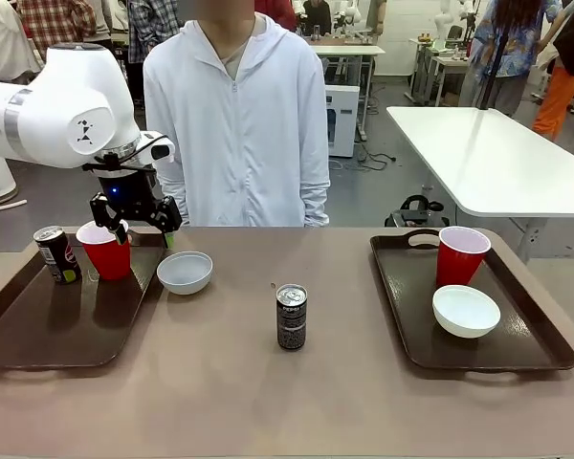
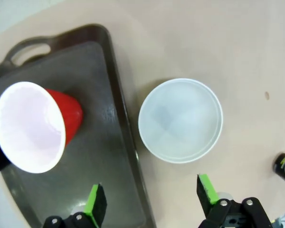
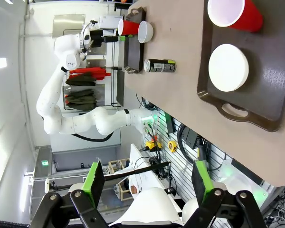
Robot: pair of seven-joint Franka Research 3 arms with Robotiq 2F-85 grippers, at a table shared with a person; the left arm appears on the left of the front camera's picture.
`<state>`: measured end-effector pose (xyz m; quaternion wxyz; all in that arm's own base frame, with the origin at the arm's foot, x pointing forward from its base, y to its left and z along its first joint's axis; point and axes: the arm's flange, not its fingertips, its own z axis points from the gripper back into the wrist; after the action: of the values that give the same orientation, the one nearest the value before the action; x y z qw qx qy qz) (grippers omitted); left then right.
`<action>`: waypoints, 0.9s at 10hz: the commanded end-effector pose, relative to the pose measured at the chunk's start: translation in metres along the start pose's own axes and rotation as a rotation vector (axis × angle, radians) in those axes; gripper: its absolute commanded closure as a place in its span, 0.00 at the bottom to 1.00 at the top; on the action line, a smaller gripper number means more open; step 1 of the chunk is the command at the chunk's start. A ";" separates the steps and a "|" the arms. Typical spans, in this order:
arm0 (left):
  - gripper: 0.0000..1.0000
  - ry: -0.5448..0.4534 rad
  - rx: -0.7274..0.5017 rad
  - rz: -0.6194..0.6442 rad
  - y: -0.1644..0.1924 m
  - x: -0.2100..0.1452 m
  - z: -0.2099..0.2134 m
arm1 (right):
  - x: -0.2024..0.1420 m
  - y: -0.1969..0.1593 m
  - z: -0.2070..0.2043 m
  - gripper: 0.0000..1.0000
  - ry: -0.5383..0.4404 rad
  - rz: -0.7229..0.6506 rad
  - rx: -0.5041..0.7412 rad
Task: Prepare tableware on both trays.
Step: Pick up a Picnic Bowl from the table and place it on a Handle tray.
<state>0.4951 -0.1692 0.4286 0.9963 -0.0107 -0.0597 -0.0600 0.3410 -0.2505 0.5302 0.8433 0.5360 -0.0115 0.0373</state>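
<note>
The left tray [image 1: 38, 330] holds a dark can [image 1: 57, 253] and a red cup [image 1: 106, 251]. A white bowl [image 1: 185, 272] sits on the table just off that tray's right rim. My left gripper [image 1: 143, 234] hovers open above the gap between this cup and bowl. In the left wrist view the bowl [image 2: 180, 120] lies ahead of the open left gripper [image 2: 151, 199], and the cup [image 2: 33, 126] stands on the tray [image 2: 104, 161]. A second can [image 1: 291, 316] stands mid-table. The right tray [image 1: 402, 316] carries a red cup [image 1: 461, 254] and a bowl [image 1: 466, 311]. My right gripper [image 3: 147, 183] is open, far from that tray [image 3: 270, 80].
A person in a white hooded jacket [image 1: 237, 124] stands at the table's far edge, between the trays. The tan tabletop [image 1: 268, 402] stretches between the two trays around the lone can. A white table [image 1: 497, 158] stands behind at the right.
</note>
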 end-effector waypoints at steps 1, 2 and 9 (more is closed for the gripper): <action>0.00 0.026 -0.039 -0.010 -0.002 0.013 -0.023 | -0.005 -0.003 -0.004 0.04 -0.001 0.002 -0.012; 0.00 0.033 -0.024 -0.015 -0.005 0.018 -0.034 | -0.005 -0.003 -0.004 0.04 -0.001 0.002 -0.012; 0.00 0.012 0.026 -0.039 -0.012 0.039 -0.080 | -0.005 -0.003 -0.004 0.04 -0.001 0.002 -0.012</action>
<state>0.5350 -0.1849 0.3572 0.9964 -0.0117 -0.0372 -0.0754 0.3410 -0.2504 0.5302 0.8433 0.5360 -0.0115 0.0374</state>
